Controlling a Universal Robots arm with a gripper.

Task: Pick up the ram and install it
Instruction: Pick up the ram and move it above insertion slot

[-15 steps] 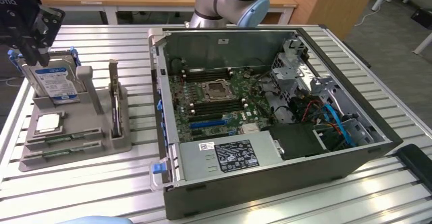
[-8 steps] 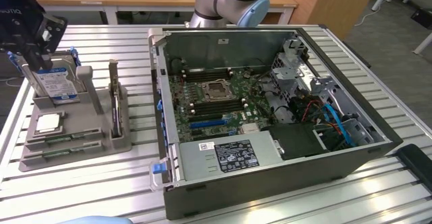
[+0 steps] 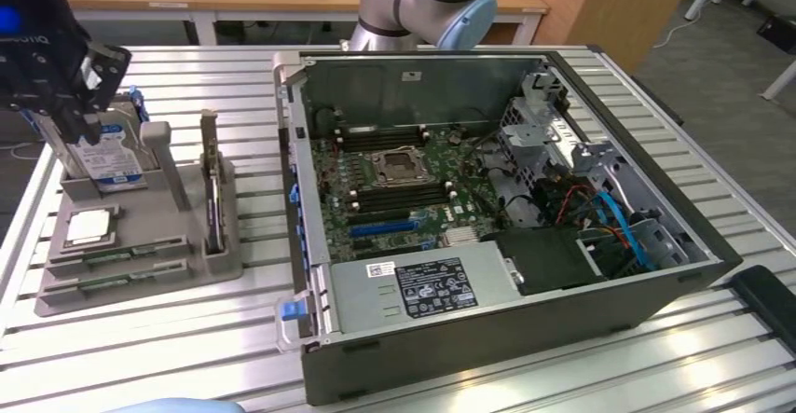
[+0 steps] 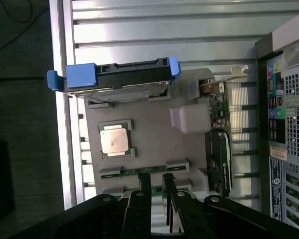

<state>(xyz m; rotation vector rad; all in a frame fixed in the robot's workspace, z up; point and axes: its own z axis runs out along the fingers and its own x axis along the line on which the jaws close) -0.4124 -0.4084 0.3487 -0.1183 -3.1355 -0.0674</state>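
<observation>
Ram (image 3: 115, 256): two sticks in grey tray (image 3: 168, 210), one CPU (image 3: 89, 228).

Tool (image 4: 157, 177) body hides part of the nearer ram (image 4: 114, 195) in the wrist view. PC case (image 4: 284, 149) cropped by frame. Hard drive (image 3: 106, 157) label unreadable, partly behind blurred tool.

Shows a ribbed silver tabletop (image 3: 186, 68) of parallel metal slats with dark grooves between them. Bears, toward the exterior view's left, a grey moulded holder (image 3: 186, 222) sitting flat on the slats, and just beside it, across the middle and the exterior view's right, a dark computer case (image 3: 498, 348) lying on its side with the open face turned up. Leaves a narrow strip of bare slats between the two, with more bare slats behind the holder
</observation>
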